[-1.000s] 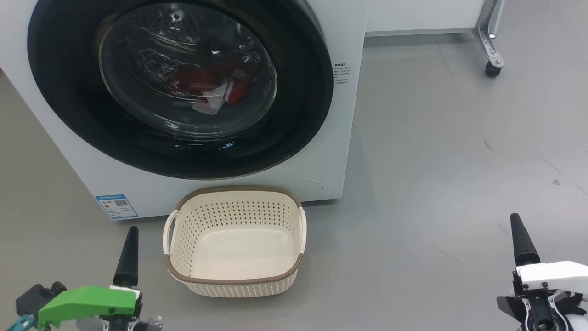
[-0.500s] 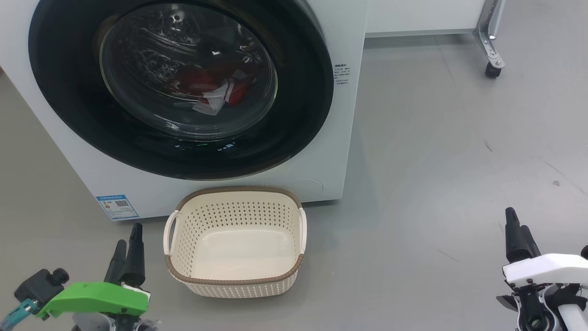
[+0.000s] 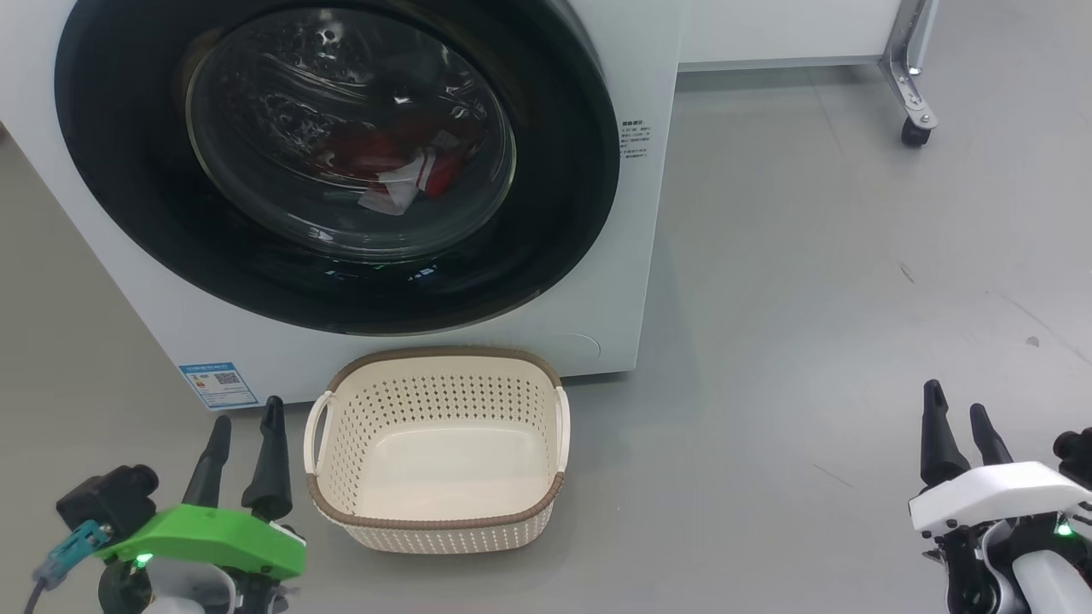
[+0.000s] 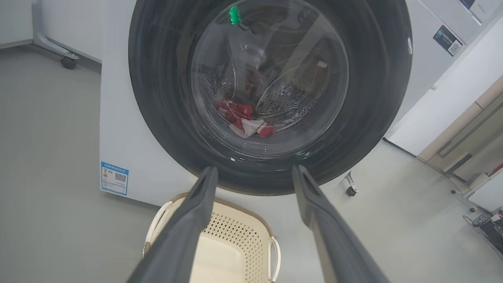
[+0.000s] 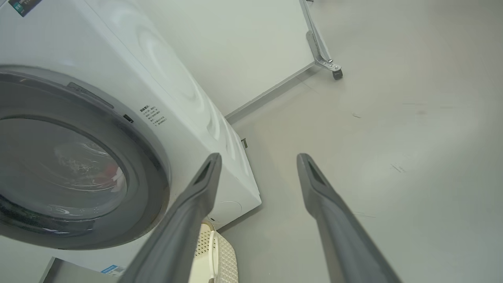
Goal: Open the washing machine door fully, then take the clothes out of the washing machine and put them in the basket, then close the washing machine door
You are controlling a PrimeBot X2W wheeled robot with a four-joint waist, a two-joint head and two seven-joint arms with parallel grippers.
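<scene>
Washing machine door [image 3: 273, 102] closed on the washing machine [image 3: 648, 256], red-and-white clothes [image 3: 401, 170] seen through it, cream basket [image 3: 435, 529] set on the floor [image 3: 810, 298] just in front, left tool [image 3: 248, 411] and right tool [image 3: 955, 397] spread apart, nothing gripped

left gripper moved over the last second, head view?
Yes. Against the basket, which stays put, the left gripper has shifted up the view and rightward, closer to the basket's near handle; two parted fingers show where one showed before.

The grey floor [image 3: 810, 256] bears the washing machine [image 3: 633, 281], the basket [image 3: 435, 535] just before it, and a castered frame [image 3: 910, 92].
</scene>
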